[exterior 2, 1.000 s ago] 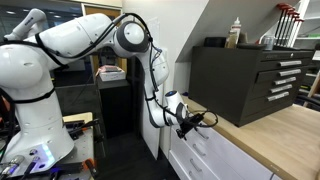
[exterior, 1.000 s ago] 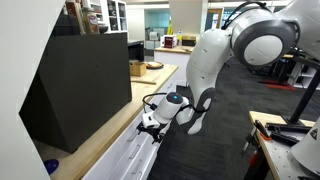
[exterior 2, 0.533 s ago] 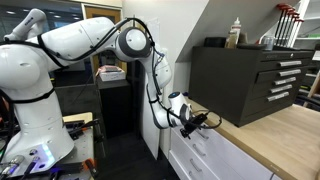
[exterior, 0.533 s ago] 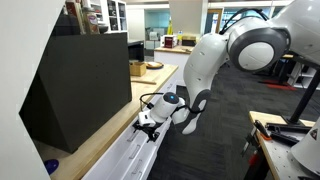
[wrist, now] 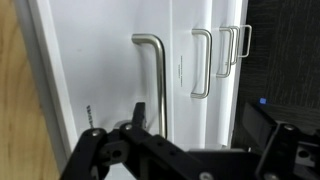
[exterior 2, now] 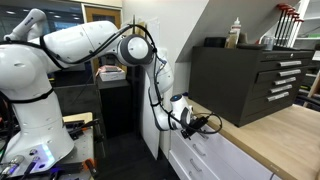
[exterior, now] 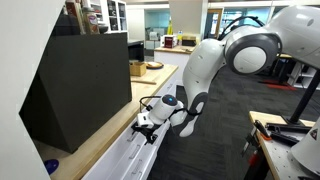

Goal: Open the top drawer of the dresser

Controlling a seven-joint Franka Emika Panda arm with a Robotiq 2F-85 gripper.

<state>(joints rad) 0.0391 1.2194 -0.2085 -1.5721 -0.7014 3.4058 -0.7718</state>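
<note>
the arm [exterior: 212, 62] reaches down over the front edge of the dresser [exterior: 128, 158], with the claw [exterior: 150, 126] low against the white fronts just under the wood top [exterior: 98, 140]. in both exterior views the claw sits at the top row, right below the lip of the wood top [exterior 2: 272, 135], and the wrist is bent so that the claw faces the fronts. from these views the fingers are too small and dark to read.

in the wrist view the top drawer [wrist: 100, 70] fills the middle of the picture, and the wood top shows as a strip along the left edge. its handle [wrist: 158, 80], a slim silver bar, runs up and down in this picture and its near end goes behind the claw's dark body at the bottom. one finger [wrist: 138, 113] stands up just beside that end of the bar, on the side of the wood top; it is close to the bar, but i cannot tell if it touches. the other finger shows at the right, well apart from the first, so the claw is wide open. the handles of the lower rows [wrist: 203, 65] line up to the right. whether the top drawer stands out from those rows i cannot tell.

a big black box [exterior: 80, 88] stands on the wood top behind the claw, and in an exterior view a bottle [exterior 2: 236, 32] stands on it.
</note>
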